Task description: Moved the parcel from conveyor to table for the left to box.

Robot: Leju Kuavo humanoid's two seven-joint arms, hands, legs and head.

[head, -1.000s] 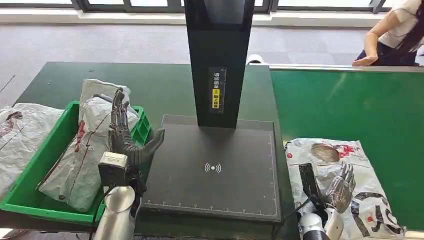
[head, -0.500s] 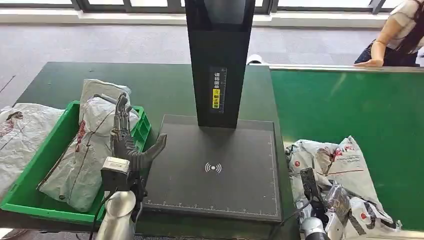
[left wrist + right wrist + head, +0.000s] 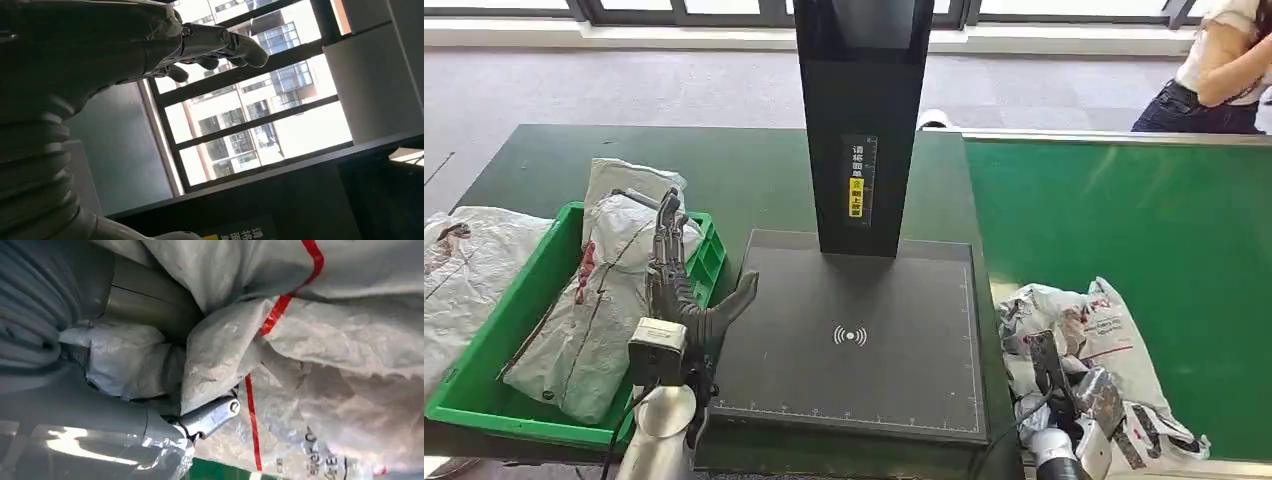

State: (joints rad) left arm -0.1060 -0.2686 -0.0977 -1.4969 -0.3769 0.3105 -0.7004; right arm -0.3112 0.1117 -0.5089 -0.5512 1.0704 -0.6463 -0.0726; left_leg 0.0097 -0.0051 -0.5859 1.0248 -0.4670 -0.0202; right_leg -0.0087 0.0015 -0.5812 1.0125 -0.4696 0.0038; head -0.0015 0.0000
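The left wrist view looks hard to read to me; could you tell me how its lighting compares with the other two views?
Left wrist view: backlit by bright windows, so the left hand is nearly a silhouette. Head view: even daylight, sharp. Right wrist view: very close on the crumpled parcel, evenly lit, slightly soft.

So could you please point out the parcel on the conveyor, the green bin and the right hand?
parcel (image 3: 1114, 330), head view, on its crumpled white upper side.
green bin (image 3: 494, 322), head view, on its left wall.
right hand (image 3: 1096, 398), head view, on its back, gripping the parcel.
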